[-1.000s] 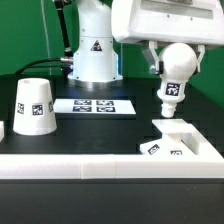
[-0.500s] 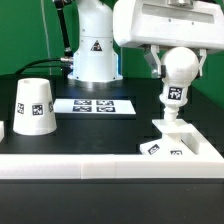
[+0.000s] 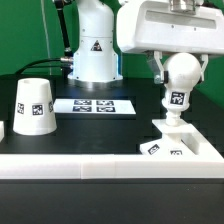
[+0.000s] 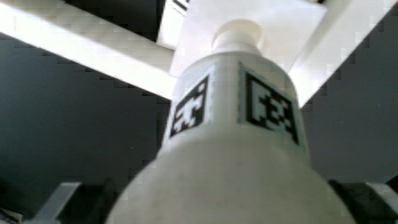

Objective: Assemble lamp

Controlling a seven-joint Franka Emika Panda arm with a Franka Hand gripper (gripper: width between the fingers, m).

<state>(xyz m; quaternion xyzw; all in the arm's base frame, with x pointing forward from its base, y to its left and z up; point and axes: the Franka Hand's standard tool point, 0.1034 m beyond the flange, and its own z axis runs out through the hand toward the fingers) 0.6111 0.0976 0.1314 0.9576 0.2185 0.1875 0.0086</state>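
Observation:
My gripper (image 3: 180, 70) is shut on the round head of the white bulb (image 3: 178, 90) and holds it upright, its tagged neck pointing down. The bulb's lower end stands on or in the raised middle of the low square base (image 3: 178, 143) at the exterior view's right; I cannot tell how deep it sits. In the wrist view the bulb (image 4: 228, 120) fills the middle, with two tags on it, and the base (image 4: 267, 30) lies beyond its tip. The dark fingers (image 4: 365, 200) flank its head. The tapered shade (image 3: 32, 106) stands mouth-down at the exterior view's left, apart from the arm.
The marker board (image 3: 95, 105) lies flat behind, between shade and base. A white rail-like border wall (image 3: 70, 160) runs along the front. The robot's white pedestal (image 3: 92, 50) stands at the back.
The gripper has lowered the upright bulb slightly; its lower end now meets the middle of the base.

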